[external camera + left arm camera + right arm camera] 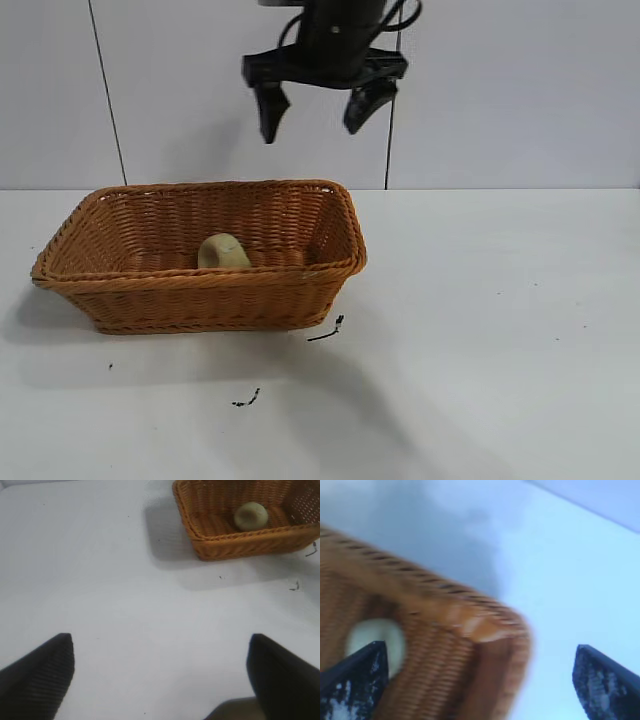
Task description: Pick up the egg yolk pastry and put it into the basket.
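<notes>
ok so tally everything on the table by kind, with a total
basket: 1
pastry, inside the basket: 1
total: 2

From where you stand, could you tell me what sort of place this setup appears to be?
Probably a robot test bench or lab rather than a kitchen: a bare white table before a plain white wall, holding just a wicker basket with one egg yolk pastry inside, and the right claw open above it.
</notes>
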{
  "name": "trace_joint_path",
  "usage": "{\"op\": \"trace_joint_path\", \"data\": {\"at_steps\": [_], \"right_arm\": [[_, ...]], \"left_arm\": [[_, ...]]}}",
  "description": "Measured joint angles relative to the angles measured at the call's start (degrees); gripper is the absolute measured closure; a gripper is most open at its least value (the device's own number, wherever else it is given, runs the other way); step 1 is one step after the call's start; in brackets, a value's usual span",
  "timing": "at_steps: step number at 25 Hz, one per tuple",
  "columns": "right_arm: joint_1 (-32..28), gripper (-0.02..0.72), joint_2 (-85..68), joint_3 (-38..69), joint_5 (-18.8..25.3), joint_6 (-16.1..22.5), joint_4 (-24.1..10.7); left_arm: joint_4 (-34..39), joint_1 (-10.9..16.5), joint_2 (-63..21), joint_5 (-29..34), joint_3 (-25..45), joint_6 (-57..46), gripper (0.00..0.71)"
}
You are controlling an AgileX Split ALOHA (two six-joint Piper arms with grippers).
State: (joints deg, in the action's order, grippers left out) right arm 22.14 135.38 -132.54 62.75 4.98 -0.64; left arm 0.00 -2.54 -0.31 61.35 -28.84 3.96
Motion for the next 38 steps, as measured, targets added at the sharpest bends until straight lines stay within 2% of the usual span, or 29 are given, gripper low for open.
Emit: {"op": "trace_joint_path", "data": {"at_steps": [6,12,18,23,29,38], "right_arm": [[-10.8,0.010,-0.1,0.0,2.8,-0.6,-0.1],[-18.1,0.010,-0.1,0.0,6.4,-1.4,-0.3],[-22.2,0.010,-0.1,0.0,6.6,-1.5,-0.3],[-22.8,0.010,-2.1,1.1,6.6,-2.2,-0.4],[-22.8,0.010,-12.5,10.5,6.7,-2.4,-0.1],[-22.8,0.010,-37.3,36.1,6.6,-2.9,0.6]], "left_arm": [[0.0,0.0,0.0,0.0,0.0,0.0,0.014],[0.0,0.0,0.0,0.0,0.0,0.0,0.014],[0.0,0.0,0.0,0.0,0.0,0.0,0.014],[0.0,0.0,0.0,0.0,0.0,0.0,0.014],[0.0,0.0,0.0,0.0,0.0,0.0,0.014],[0.0,0.0,0.0,0.0,0.0,0.0,0.014]]}}
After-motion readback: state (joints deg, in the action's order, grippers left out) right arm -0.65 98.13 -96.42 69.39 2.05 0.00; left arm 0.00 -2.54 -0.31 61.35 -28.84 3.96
